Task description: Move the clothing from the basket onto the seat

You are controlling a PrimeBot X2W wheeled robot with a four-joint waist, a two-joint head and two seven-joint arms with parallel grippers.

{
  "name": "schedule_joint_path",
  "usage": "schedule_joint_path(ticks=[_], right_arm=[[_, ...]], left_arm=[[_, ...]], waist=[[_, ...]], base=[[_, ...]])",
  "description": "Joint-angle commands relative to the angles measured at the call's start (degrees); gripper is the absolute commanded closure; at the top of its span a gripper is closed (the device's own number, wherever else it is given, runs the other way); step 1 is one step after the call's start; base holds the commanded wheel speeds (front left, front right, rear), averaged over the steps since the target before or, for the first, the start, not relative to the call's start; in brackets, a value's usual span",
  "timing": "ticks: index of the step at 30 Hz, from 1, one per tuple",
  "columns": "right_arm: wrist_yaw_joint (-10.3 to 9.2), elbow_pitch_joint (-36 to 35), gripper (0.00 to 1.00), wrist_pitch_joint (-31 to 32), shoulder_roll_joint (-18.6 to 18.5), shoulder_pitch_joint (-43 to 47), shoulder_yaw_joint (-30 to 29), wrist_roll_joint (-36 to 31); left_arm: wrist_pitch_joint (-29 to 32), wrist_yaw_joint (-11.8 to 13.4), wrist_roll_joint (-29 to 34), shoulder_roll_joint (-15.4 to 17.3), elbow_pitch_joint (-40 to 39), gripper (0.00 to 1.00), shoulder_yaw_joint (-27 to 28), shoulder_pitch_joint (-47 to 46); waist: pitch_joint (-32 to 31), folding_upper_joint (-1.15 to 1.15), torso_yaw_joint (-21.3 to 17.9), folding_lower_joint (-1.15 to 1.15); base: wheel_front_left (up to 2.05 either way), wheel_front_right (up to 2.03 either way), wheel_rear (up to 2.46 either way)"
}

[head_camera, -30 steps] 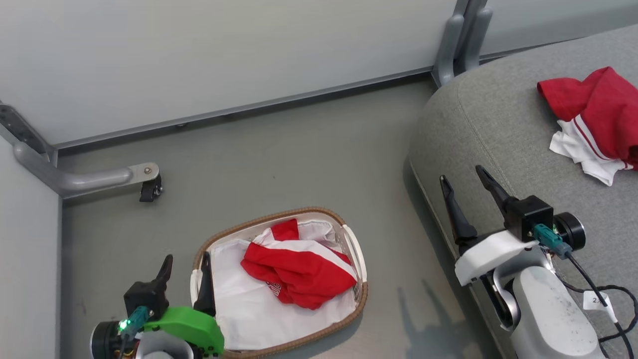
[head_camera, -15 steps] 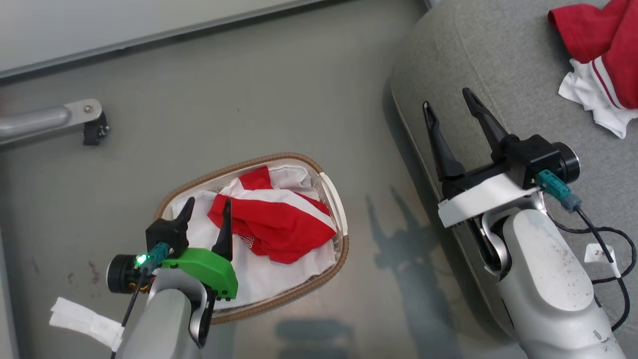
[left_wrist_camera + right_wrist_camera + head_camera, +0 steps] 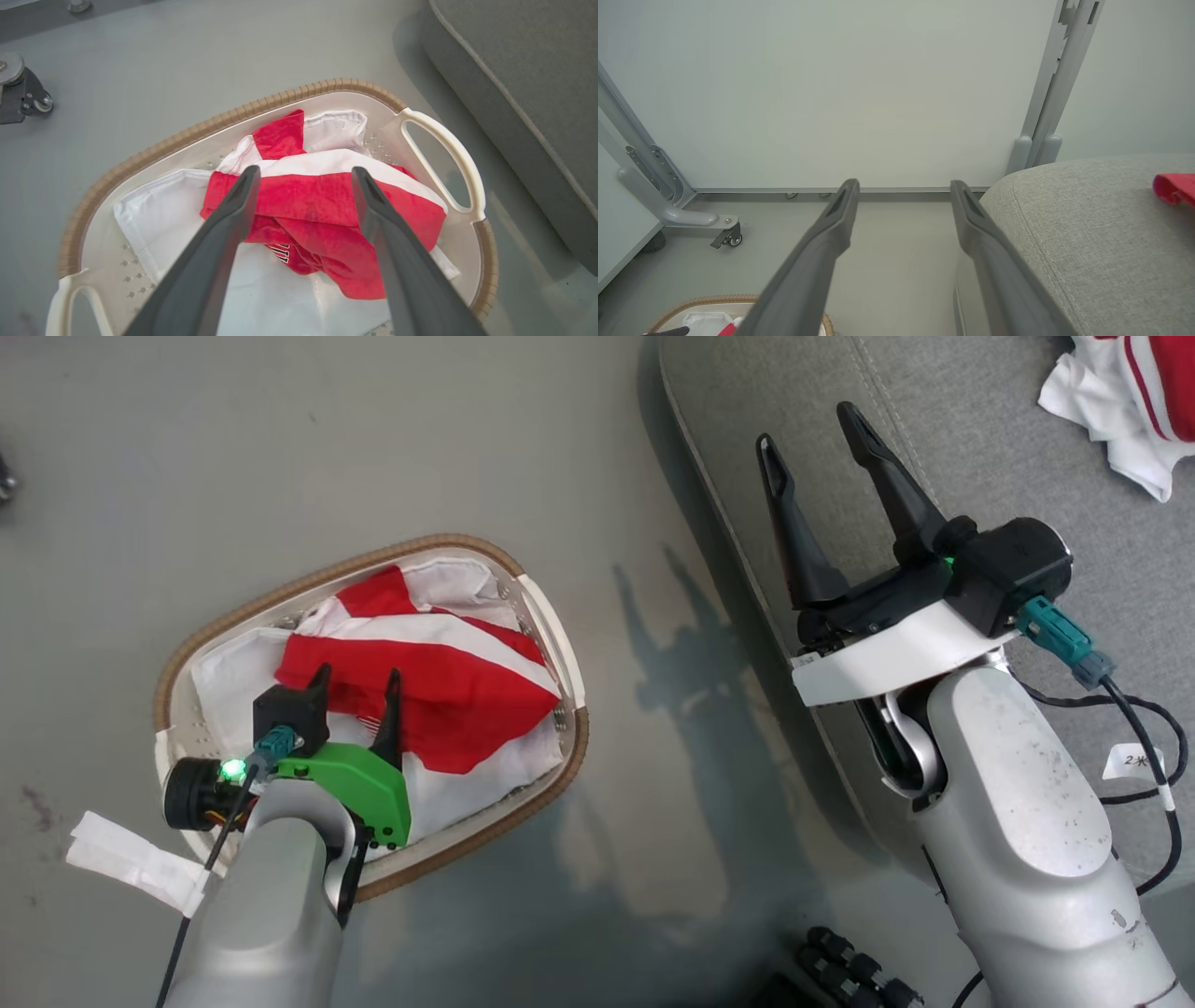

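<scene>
My left arm is covering the near end of the basket and part of its liner. My left fingers are crossing in front of the clothing, and a fold is hiding most of its white lettering, which is showing too small to read. A second red garment is running off the far right corner, lying on the seat, itself cut by the picture's edges. Something dark and ribbed is poking in at the near edge; I cannot tell what.
</scene>
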Motion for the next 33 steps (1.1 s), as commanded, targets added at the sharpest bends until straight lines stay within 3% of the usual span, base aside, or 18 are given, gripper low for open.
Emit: schedule_joint_path(ticks=[1, 16, 20, 33], right_arm=[[-0.08, -0.54, 0.0, -0.01, 0.03, -1.18, 0.18, 0.63], [-0.08, -3.36, 0.0, -0.01, 0.04, -3.51, 0.87, 1.19], [-0.08, -3.85, 0.0, -0.02, 0.03, -4.45, 0.98, 1.16], [-0.08, -5.19, 0.0, -0.01, 0.01, -5.92, 1.01, 1.68]], left_arm=[[-0.06, -0.2, -0.19, 0.95, 0.97, 0.0, 0.05, -1.87], [-0.06, -0.27, -7.06, 2.03, 12.25, 0.0, -1.52, -8.68], [-0.06, -0.27, -9.81, 2.09, 12.15, 0.0, -2.0, -10.15], [0.32, -0.28, -16.68, 2.85, 15.68, 0.0, -8.66, -15.05]], waist=[[5.19, 0.0, -4.07, 0.0], [13.86, 0.0, -5.55, 0.0], [15.41, 0.0, -5.37, 0.0], [19.08, 0.0, -5.37, 0.0]], base=[[0.0, 0.0, 0.0], [0.0, 0.0, 0.0], [0.0, 0.0, 0.0], [0.0, 0.0, 0.0]])
